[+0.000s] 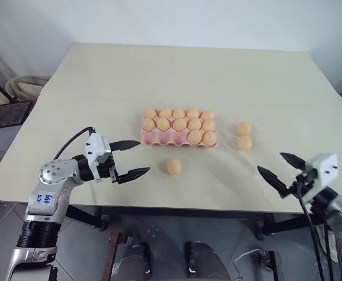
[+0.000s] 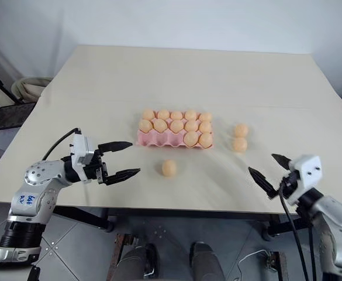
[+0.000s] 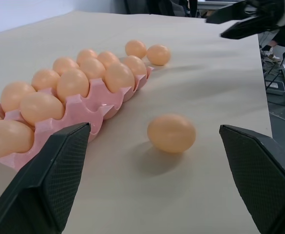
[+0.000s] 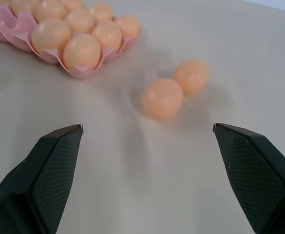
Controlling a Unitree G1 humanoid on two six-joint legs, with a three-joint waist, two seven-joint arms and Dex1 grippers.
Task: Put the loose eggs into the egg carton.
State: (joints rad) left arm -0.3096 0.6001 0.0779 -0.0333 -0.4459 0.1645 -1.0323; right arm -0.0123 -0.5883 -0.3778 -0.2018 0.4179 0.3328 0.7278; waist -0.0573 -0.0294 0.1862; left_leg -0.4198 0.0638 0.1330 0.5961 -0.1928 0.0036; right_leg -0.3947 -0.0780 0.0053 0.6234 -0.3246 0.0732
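1. I saw a wide beige table point(image 1: 100, 88), its surface bare toward the far side.
2. A pink egg carton point(image 1: 159, 139) lay flat near the middle, most cups filled.
3. One loose egg point(image 1: 174, 167) sat on the table just nearer than the carton.
4. Two more eggs point(image 1: 244, 136) lay touching each other, right of the carton.

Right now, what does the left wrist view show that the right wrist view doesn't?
Left wrist only: the single smooth peach-orange loose egg lying near the carton's front edge between the open left tool, and the open right tool far off. Right wrist only: nothing besides its own tool. Both share: the pink moulded egg carton and the pair of touching eggs beyond its end.
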